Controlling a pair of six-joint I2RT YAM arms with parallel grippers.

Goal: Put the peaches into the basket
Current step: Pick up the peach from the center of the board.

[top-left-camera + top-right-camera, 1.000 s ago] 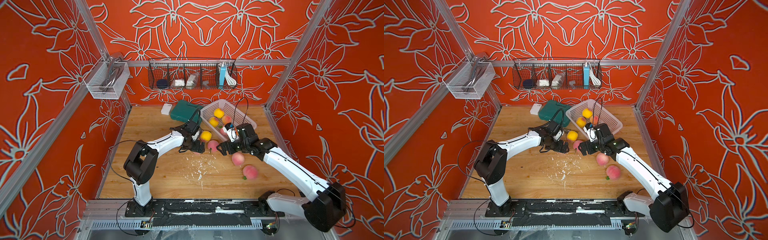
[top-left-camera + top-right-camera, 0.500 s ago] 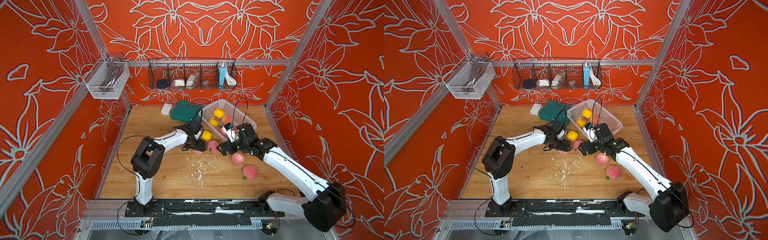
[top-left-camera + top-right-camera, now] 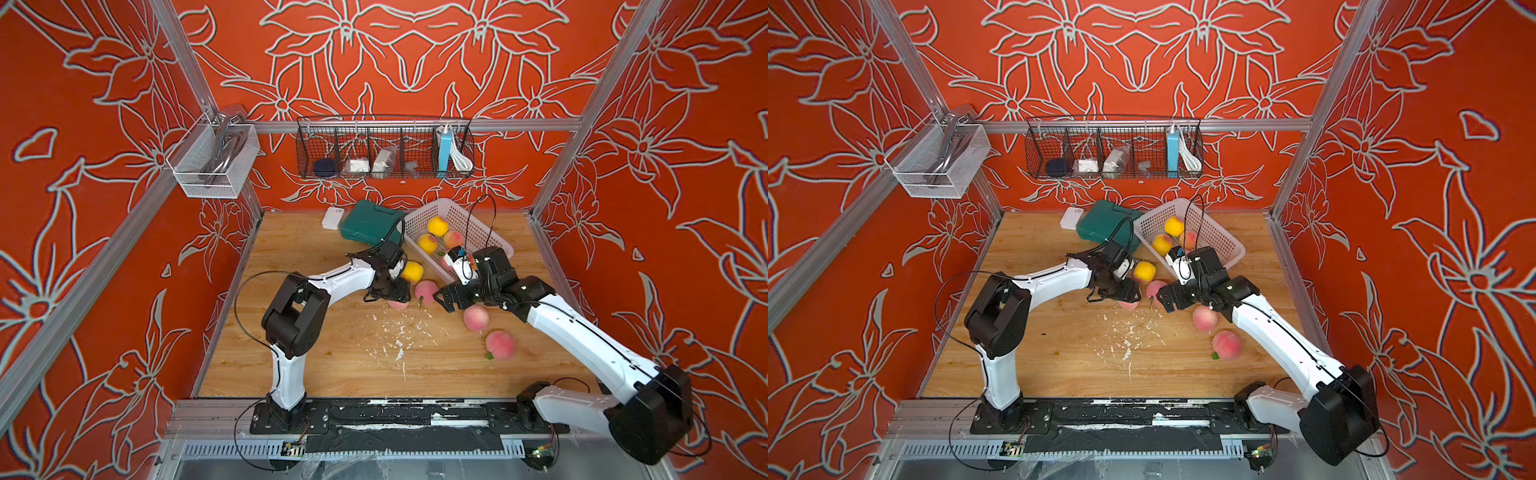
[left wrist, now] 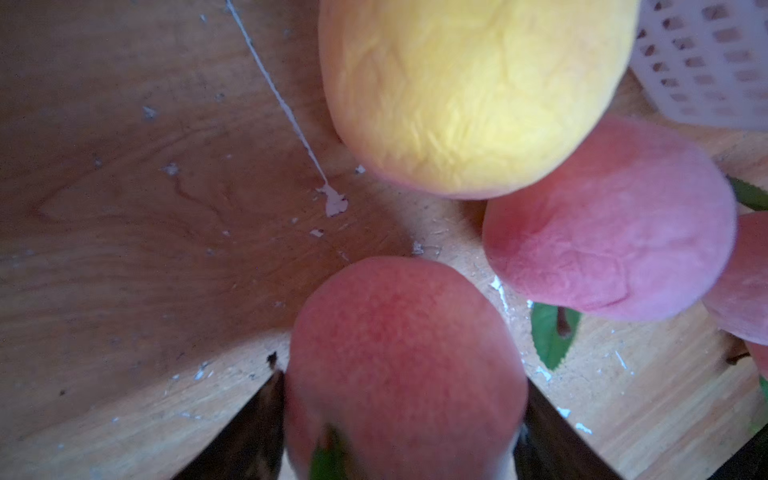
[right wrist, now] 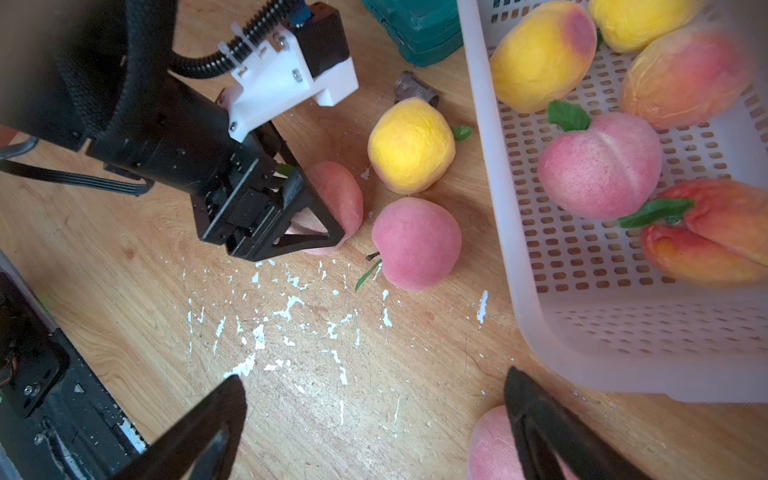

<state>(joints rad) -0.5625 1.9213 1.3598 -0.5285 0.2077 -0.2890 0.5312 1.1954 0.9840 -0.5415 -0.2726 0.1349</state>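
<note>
My left gripper (image 4: 403, 380) is shut on a pink peach (image 4: 403, 357) that rests on the wooden table, one finger pressed on each side of it. Both top views show that gripper (image 3: 395, 294) low over the peach (image 3: 1128, 304). A yellow peach (image 3: 412, 272) and a pink one (image 3: 426, 289) lie just beside it. Two more pink peaches (image 3: 476, 318) (image 3: 500, 344) lie near my right arm. My right gripper (image 5: 374, 380) is open over bare table, one finger beside a pink peach (image 5: 490, 444). The pale basket (image 3: 461, 210) holds several peaches (image 5: 598, 166).
A green case (image 3: 370, 222) and a small white box (image 3: 332, 218) sit behind the basket's left side. White flakes (image 3: 399, 332) litter the table's middle. A black wire rack (image 3: 384, 151) and a white mesh bin (image 3: 212, 162) hang on the walls.
My left gripper has shifted slightly right and closed its fingers on the pink peach. The right arm and the other peaches have not moved.
</note>
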